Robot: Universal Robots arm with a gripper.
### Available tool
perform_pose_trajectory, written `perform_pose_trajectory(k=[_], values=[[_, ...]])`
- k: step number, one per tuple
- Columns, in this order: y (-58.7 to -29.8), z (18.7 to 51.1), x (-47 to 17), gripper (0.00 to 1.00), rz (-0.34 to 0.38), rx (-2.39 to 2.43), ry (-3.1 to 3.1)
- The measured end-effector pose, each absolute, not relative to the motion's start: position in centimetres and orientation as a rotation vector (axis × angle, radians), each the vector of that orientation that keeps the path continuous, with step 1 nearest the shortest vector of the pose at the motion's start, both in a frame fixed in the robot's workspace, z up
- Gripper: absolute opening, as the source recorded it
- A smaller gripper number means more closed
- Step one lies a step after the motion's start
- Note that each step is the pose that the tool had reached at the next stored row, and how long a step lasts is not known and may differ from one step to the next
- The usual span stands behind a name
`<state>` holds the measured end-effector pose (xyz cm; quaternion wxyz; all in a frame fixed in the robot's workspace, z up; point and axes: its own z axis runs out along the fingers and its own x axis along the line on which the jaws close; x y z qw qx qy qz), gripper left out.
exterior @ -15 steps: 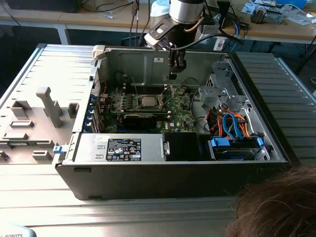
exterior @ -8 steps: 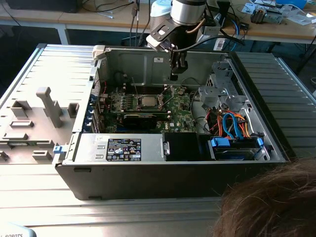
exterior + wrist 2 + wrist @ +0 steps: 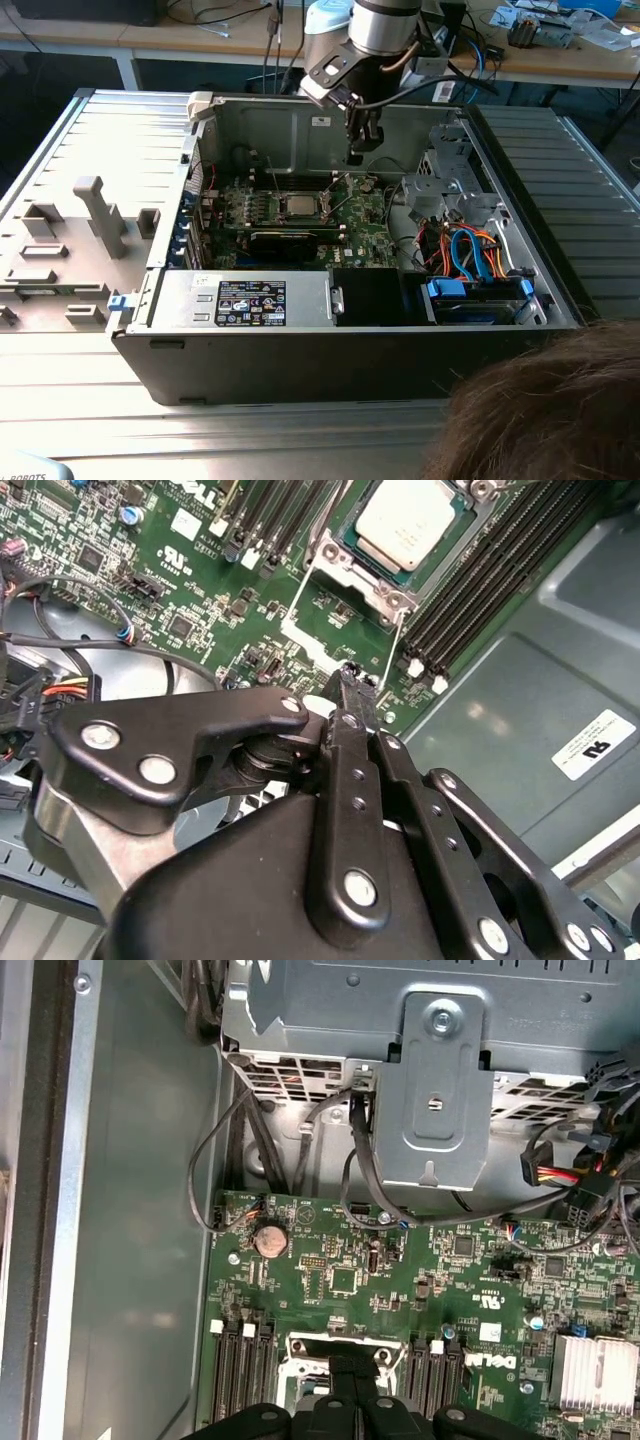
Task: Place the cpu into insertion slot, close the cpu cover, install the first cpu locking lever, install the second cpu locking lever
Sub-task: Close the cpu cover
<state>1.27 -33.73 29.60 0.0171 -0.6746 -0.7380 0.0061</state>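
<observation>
1. Exterior view: the open case lies on the table, and the arm reaches in from above. The gripper hangs over the board near the case's rear wall. It is to the exterior view's right of the slot and apart from it. The cpu sits flat in the slot. Two thin wire levers stand up from the slot. A person's hair is in the near corner.
2. Second wrist view: the gripper is clenched, fingers pressed together with nothing seen between them. The tip is near the slot's edge and one lever's end; can't tell if they touch. The cpu lies in the slot, silver top up, with memory slots beside it.
3. First wrist view: the gripper tip is over the slot's frame, between memory slot banks. Also in view are a coin battery, a heatsink, a drive cage and cables.
</observation>
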Motion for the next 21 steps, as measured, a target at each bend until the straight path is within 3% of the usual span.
perform_pose_trajectory(k=[21], values=[[-33.73,28.75,1.85,0.11,0.02,-2.064,-2.323]])
